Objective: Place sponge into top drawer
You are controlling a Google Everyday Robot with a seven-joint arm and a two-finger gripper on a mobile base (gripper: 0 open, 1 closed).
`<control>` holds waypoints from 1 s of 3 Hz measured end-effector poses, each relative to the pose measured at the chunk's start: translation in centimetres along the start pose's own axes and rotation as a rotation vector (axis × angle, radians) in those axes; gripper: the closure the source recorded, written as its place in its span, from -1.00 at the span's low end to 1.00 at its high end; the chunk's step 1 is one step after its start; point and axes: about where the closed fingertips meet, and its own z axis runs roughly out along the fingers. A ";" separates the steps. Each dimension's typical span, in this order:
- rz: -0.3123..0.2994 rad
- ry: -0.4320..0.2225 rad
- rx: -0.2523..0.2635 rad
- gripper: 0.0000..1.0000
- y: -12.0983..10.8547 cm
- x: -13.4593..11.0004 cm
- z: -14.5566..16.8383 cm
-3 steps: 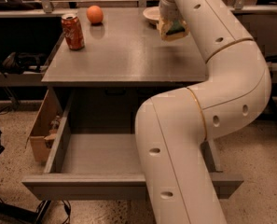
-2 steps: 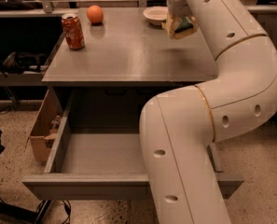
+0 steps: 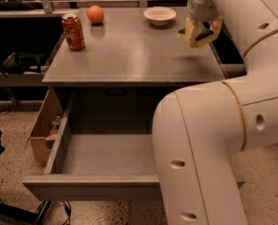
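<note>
One sponge is clamped in the gripper over the tabletop, right rear; the open top drawer lies lower, nearer, leftward.

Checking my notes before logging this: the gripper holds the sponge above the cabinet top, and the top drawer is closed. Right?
Not quite. The camera view shows the top drawer pulled open, not closed. The rest stands: the gripper holds the sponge above the cabinet top.
</note>
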 end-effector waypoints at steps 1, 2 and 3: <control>-0.035 0.052 -0.030 1.00 -1.8 4.4 0.0; -0.099 0.043 -0.125 1.00 -2.6 10.5 -0.6; -0.143 0.046 -0.229 1.00 -1.5 15.1 0.6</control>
